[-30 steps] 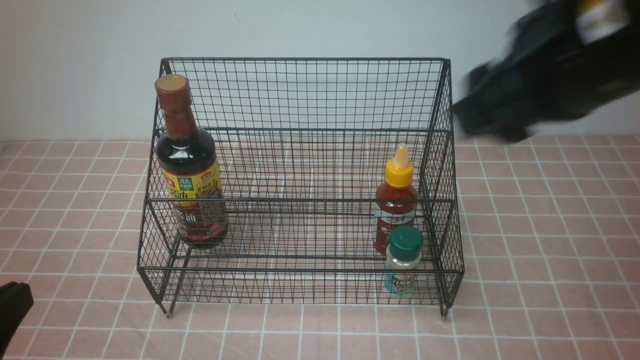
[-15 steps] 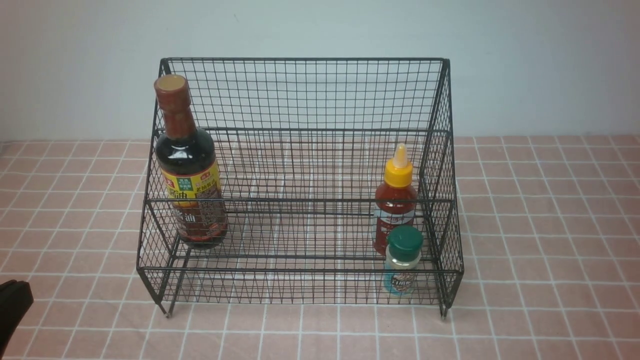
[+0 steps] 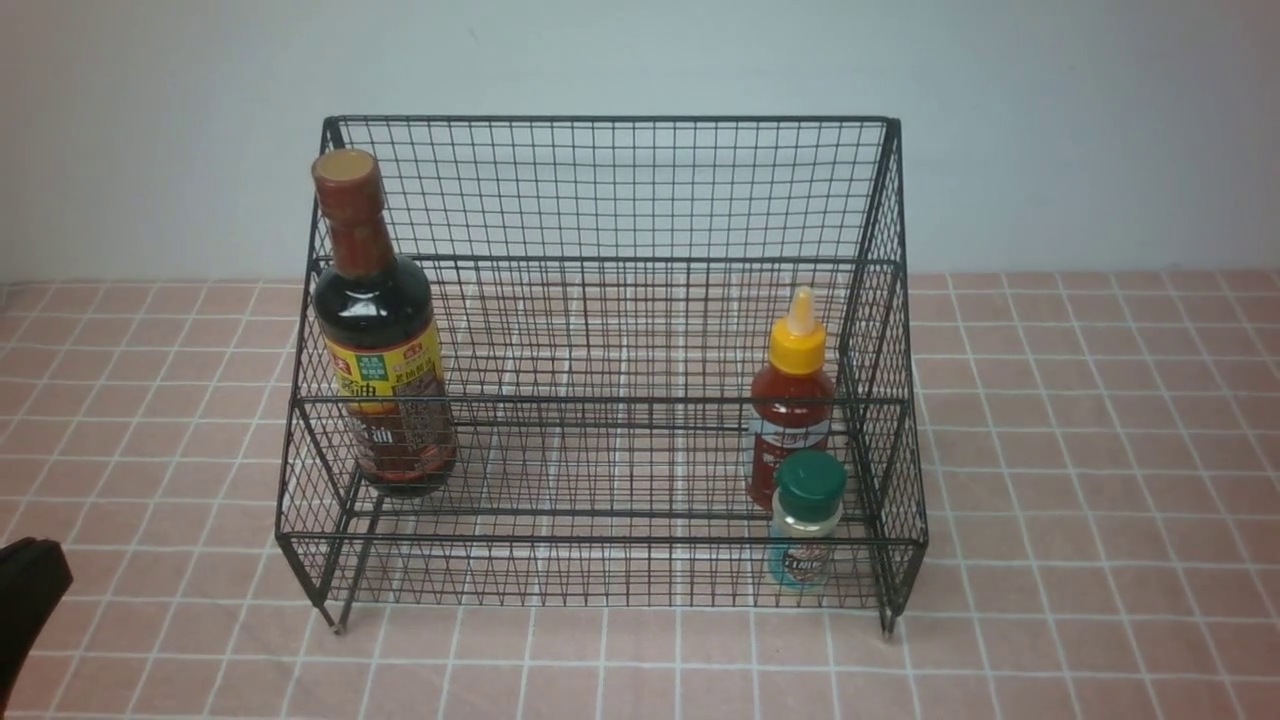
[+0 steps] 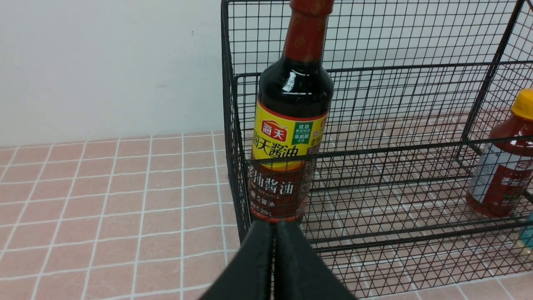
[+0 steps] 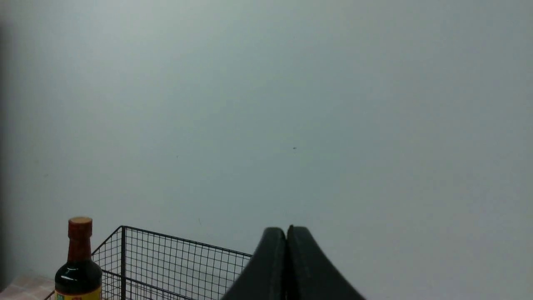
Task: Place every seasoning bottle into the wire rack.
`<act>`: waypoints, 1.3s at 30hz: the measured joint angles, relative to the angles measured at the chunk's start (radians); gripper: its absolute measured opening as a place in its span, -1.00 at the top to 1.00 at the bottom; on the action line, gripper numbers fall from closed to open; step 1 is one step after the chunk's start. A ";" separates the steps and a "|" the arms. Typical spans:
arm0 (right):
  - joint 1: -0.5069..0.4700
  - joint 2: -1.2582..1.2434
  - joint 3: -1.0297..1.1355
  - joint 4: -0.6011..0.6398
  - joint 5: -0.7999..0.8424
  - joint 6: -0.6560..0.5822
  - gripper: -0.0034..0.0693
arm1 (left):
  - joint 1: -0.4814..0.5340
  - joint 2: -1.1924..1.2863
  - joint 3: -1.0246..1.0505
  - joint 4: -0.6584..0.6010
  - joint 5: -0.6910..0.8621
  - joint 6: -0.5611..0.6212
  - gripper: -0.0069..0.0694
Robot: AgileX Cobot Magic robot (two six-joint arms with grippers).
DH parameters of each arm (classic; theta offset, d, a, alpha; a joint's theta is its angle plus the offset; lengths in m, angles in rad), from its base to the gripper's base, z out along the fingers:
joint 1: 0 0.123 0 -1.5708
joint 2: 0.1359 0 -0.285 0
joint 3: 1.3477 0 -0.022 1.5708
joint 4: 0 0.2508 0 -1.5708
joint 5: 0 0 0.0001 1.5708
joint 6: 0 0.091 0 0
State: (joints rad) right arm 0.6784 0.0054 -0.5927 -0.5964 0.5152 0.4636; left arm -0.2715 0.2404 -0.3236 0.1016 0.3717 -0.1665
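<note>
Three seasoning bottles [image 3: 382,330] stand inside the wire rack [image 3: 610,190]; both claws [image 4: 274,227] are pressed together, empty; nothing seems left to place.

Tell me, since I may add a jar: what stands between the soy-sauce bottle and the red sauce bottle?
Nothing. In the front view, only bare mesh of the wire rack lies between the soy-sauce bottle and the red sauce bottle.
</note>
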 joint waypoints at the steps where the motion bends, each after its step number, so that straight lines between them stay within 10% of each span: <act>1: 0.000 0.000 0.000 0.000 -0.001 0.000 0.94 | 0.000 0.000 0.000 -0.001 0.000 0.000 0.84; 24: 0.000 0.000 0.000 0.000 -0.002 0.000 0.94 | 0.001 0.000 0.005 -0.014 0.013 0.004 0.84; 39: 0.000 0.000 0.000 0.000 -0.001 0.001 0.94 | 0.282 -0.250 0.347 -0.202 -0.030 0.284 0.84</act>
State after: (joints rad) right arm 0.6784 0.0054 -0.5927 -0.5964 0.5143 0.4647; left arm 0.0102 -0.0099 0.0231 -0.1002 0.3419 0.1171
